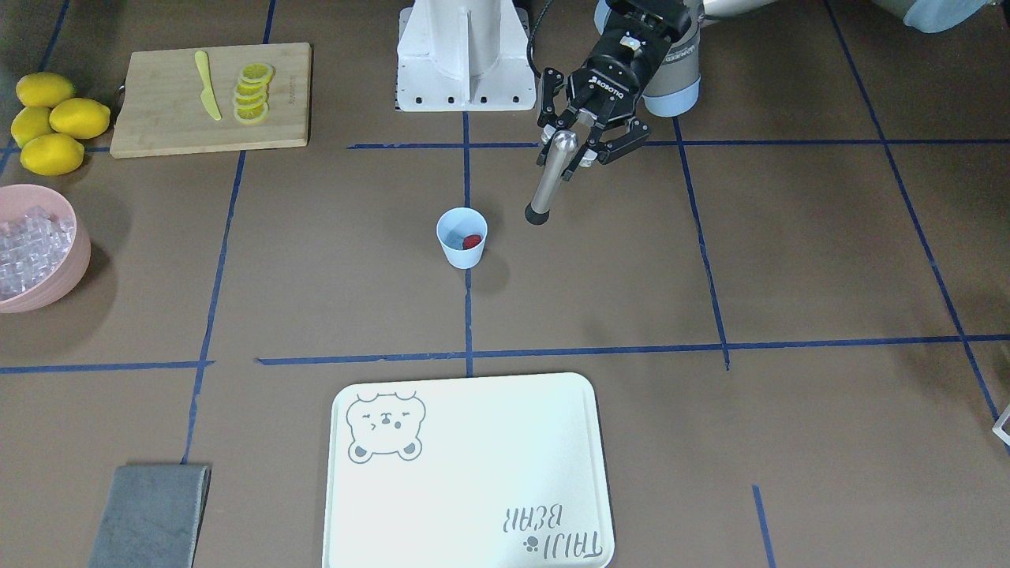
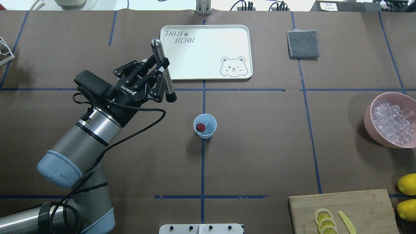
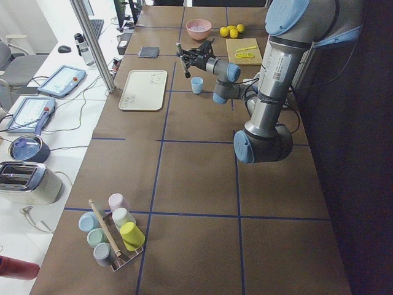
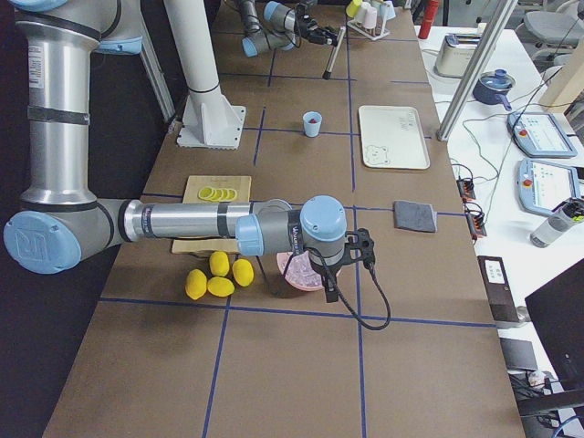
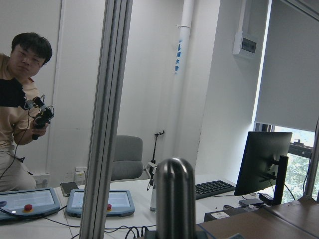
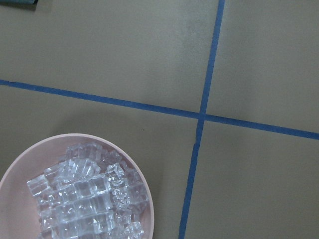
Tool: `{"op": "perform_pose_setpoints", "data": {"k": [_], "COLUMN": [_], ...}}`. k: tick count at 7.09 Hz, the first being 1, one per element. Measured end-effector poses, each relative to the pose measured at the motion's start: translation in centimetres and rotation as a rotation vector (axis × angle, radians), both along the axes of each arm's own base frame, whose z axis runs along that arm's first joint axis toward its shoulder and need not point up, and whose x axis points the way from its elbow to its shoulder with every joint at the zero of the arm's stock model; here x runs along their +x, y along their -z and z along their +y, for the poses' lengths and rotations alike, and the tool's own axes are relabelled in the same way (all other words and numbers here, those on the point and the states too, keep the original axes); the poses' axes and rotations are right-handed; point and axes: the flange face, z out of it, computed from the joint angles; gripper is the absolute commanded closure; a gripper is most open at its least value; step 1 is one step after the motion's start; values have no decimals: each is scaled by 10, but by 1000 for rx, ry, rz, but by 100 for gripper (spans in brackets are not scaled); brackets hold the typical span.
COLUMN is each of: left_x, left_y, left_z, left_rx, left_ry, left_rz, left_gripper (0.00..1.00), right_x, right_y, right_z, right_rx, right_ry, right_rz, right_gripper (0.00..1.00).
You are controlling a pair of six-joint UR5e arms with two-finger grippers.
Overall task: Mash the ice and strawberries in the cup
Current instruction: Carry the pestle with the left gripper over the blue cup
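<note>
one left gripper (image 1: 566, 151), clenched on one muddler (image 1: 550, 180). one right gripper (image 4: 318, 265), seen only from the table's end, released. it hangs over the pink bowl (image 1: 79, 252).

counts: one cup (image 1: 462, 257), one strawberry (image 1: 472, 241), one pink bowl heaped with ice (image 1: 28, 244), too many cubes for me to count. four lemons (image 1: 79, 118), one cutting board (image 1: 158, 118), one yellow knife (image 1: 207, 95), a row of overlapping lemon slices (image 1: 252, 95), about five. one tray (image 1: 473, 473), one grey cloth (image 1: 150, 517).

the muddler's long axis is steeply tilted. its rounded metal end points up past the fingers (image 1: 601, 150), and its black end points down and aslant toward the cup's side. the cup stands upright, mouth up, below the left gripper, off to its right and nearer the robot's base. it is near the muddler's black end but apart from it.

the cup is pale blue, plain and tapered. the strawberry is a small red piece lying inside at the bottom. whether ice lies beside it i cannot tell. the ice in the bowl, directly beneath the right gripper, is clear and glassy. the muddler is a polished metal rod with a black foot.
</note>
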Motion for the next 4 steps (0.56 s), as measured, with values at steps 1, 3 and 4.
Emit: {"op": "perform_pose_setpoints", "data": {"k": [1, 3, 4], "left_x": [13, 58, 74], "left_y": [-3, -3, -2], "left_z": [1, -2, -1], "left_rx": [48, 75, 70], "left_ry": [-37, -73, -78], "left_rz": [20, 31, 27], "left_gripper": [100, 100, 100], "right_x": [-1, -3, -3], "right_y": [0, 0, 0], "right_z": [0, -1, -1], "right_rx": [-1, 0, 0], "right_ry": [3, 5, 6], "right_rz": [0, 0, 0], "right_gripper": [1, 1, 1]}}
